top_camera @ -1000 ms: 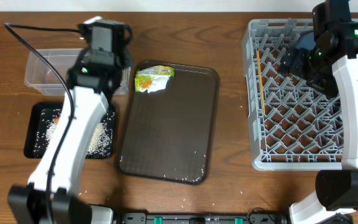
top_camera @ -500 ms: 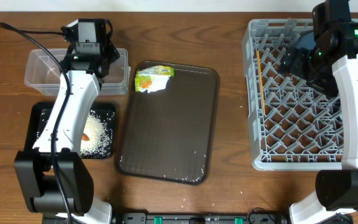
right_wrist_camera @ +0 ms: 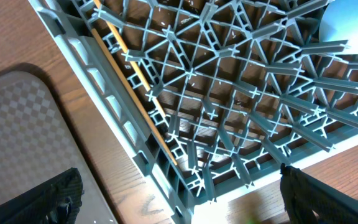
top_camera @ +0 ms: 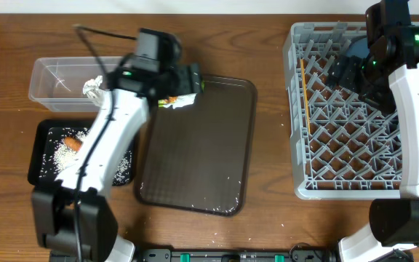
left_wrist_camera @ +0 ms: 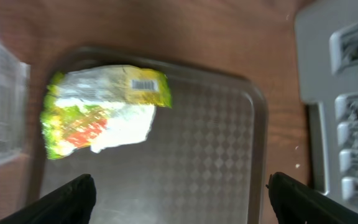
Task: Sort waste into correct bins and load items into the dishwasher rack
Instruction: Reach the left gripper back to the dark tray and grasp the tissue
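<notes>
**Both jaws open and empty; wrapper on the brown tray**

Your left gripper (left_wrist_camera: 179,208) has its fingers spread wide with nothing between them. It hangs over the brown tray (left_wrist_camera: 210,168). The wrapper (left_wrist_camera: 101,112) lies left of centre, at 9 o'clock in the wrist view, and is not touched. It lies flat in the tray's 11 o'clock corner. In the overhead view your left arm partly covers it.

Your right gripper (right_wrist_camera: 185,208) is also spread wide and empty, over the 9 o'clock side of the rack (right_wrist_camera: 229,112). The chopsticks (right_wrist_camera: 135,93) lie inside the rack along that wall.

On the table (top_camera: 268,44), overhead view:
- The tub (top_camera: 49,73) is at 10 o'clock, with the tissue (top_camera: 93,87) inside near its middle.
- The black tray (top_camera: 36,164) is at 8 o'clock, just below the tub. It holds the carrot (top_camera: 71,143) and scattered rice (top_camera: 122,169).
- The rack is at 3 o'clock.
</notes>
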Action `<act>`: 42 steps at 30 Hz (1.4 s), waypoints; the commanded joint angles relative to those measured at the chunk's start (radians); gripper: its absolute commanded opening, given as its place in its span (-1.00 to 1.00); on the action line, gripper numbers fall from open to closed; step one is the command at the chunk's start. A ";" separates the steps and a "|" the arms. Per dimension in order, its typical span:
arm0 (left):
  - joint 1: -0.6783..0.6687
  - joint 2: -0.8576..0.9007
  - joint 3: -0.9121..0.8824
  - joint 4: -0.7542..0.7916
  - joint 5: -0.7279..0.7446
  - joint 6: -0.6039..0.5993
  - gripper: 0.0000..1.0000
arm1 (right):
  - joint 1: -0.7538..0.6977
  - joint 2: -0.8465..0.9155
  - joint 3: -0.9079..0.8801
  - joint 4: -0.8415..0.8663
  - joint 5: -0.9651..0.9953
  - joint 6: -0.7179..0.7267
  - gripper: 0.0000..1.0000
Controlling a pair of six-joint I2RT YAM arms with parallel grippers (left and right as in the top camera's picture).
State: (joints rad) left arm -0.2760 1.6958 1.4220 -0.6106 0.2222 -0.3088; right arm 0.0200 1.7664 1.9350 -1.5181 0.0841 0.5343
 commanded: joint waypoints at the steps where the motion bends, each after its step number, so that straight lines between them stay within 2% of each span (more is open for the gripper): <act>1: -0.034 0.076 -0.001 0.003 -0.121 0.040 0.74 | 0.006 0.003 -0.004 -0.001 0.017 0.000 0.98; 8: -0.041 0.211 -0.001 0.040 -0.171 0.077 0.59 | 0.006 0.003 -0.004 -0.001 0.017 0.000 0.99; 12: -0.044 0.283 -0.001 0.048 -0.171 0.156 0.59 | 0.006 0.003 -0.004 -0.001 0.017 0.000 0.99; 21: -0.046 0.362 -0.001 0.065 -0.171 0.156 0.59 | 0.006 0.003 -0.004 -0.001 0.017 0.000 0.98; 27: -0.046 0.364 -0.001 0.081 -0.170 0.156 0.22 | 0.006 0.003 -0.004 -0.001 0.017 0.000 0.99; 37: -0.046 0.364 -0.001 0.082 -0.171 0.155 -0.83 | 0.006 0.003 -0.004 -0.001 0.017 0.000 0.99; 42: -0.053 0.344 0.000 0.046 -0.101 0.155 -0.88 | 0.006 0.003 -0.004 -0.001 0.017 0.000 0.99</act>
State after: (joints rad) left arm -0.3225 2.0537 1.4220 -0.5446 0.0772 -0.1562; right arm 0.0200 1.7660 1.9350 -1.5185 0.0841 0.5343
